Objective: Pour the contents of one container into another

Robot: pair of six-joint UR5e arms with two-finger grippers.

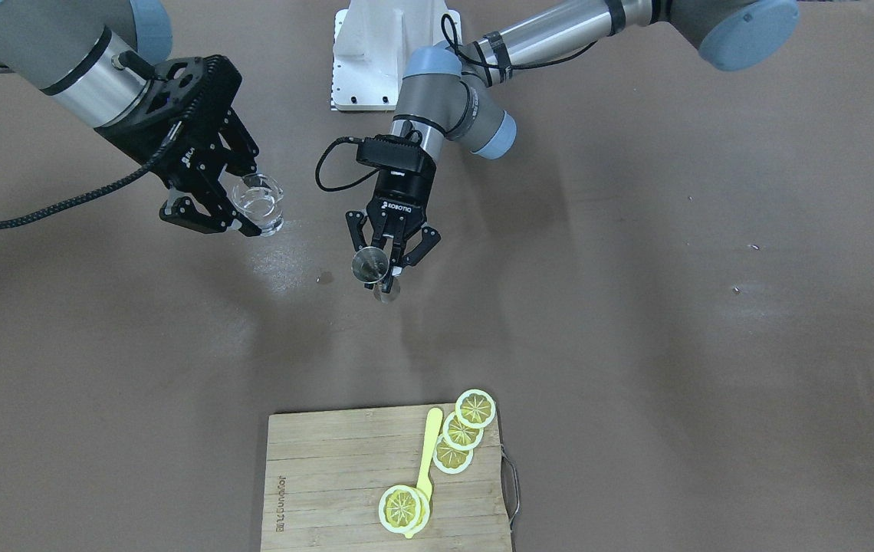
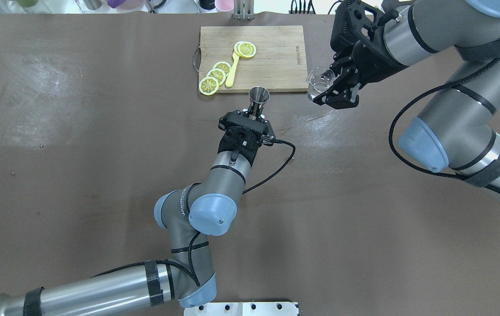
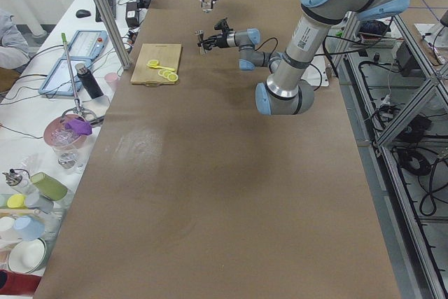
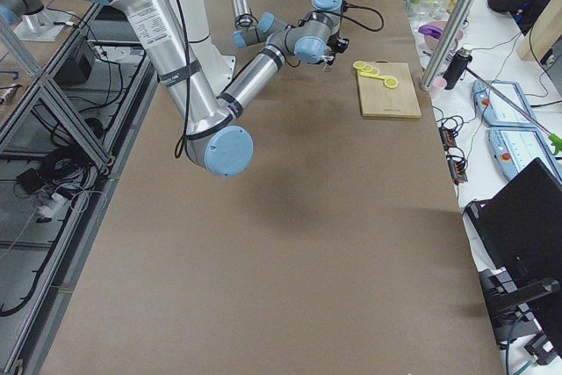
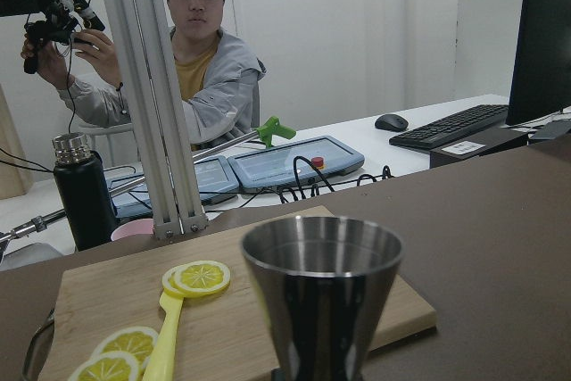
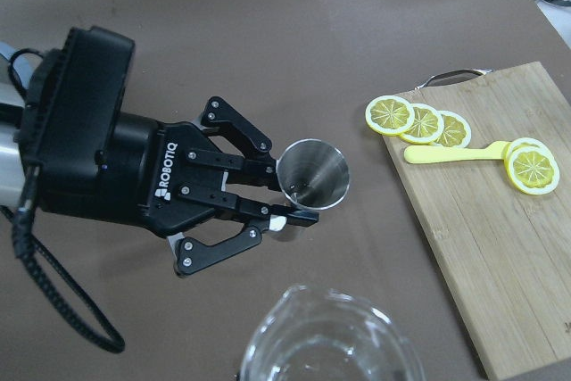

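Steel cone-shaped jigger (image 2: 259, 94) upright, mouth up, long axis vertical. Left gripper (image 2: 256, 115) pinches its narrow waist, fingers closed on it from robot's side. Jigger mid-surface, short of bamboo cutting board (image 2: 276, 57) at far edge; its foot is clear of brown surface (image 2: 101, 131). Clear glass cup (image 2: 316, 81) clamped in right gripper (image 2: 326, 87), raised, toward right edge from jigger, gap between them. Judgement: right arm must carry cup leftward over jigger mouth, then tip. Cup contents are clear liquid.
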